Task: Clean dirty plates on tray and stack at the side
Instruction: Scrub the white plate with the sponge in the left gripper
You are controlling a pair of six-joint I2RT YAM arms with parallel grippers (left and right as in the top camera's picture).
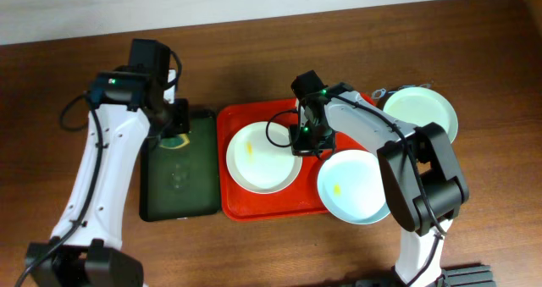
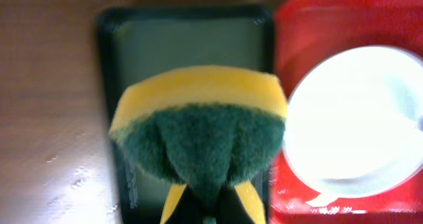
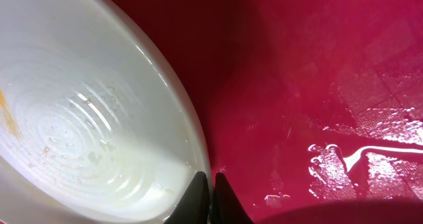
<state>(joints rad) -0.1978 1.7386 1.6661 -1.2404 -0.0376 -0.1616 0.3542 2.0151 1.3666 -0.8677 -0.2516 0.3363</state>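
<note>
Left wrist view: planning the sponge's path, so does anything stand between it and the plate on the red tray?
Nothing visible. Only the green tray and the red tray rim lie between sponge and plate.

Open table (image 1: 34,151) left of the green tray (image 1: 182,194); only a thin gap between green tray and red tray (image 1: 230,204); plate one (image 1: 254,173) fills the red tray's left, plate two (image 1: 360,198) overhangs its right corner, plate three (image 1: 428,109) sits beyond; right gripper (image 3: 210,187), clamped on plate one's rim, crosses the rest; left gripper (image 2: 208,201) with sponge (image 2: 198,118) hangs over the green tray.
</note>
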